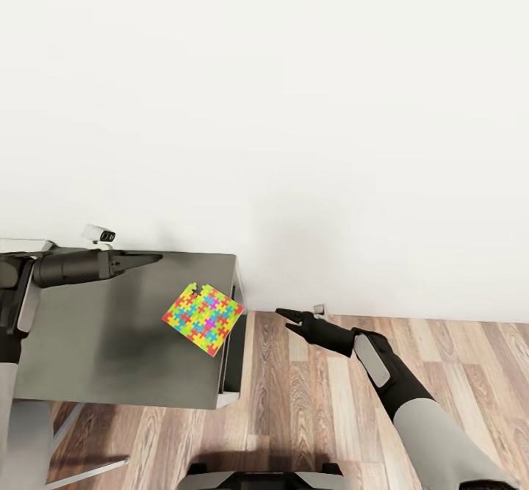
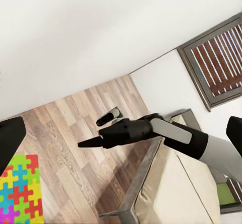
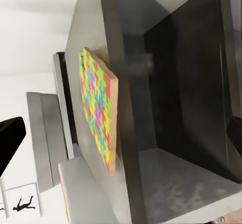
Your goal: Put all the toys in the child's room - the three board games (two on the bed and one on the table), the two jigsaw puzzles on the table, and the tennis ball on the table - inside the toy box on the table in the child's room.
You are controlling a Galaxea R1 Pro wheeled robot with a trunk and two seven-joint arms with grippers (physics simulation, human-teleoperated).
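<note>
White wall (image 1: 294, 108) fills head view from 9 through 12 to 3 o'clock. Wood-plank floor (image 1: 308, 402) at 5 o'clock, meets wall along pale baseboard line. In left wrist view: window with dark frame and brown slats (image 2: 222, 58). In right wrist view: black silhouette picture (image 3: 22, 204) on wall.

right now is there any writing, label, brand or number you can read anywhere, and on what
None can be read.
jigsaw puzzle: coloured interlocking pieces, no letters or numbers.
wall picture: a black silhouette figure, no caption legible.
table, left gripper, right gripper: no markings visible.
</note>
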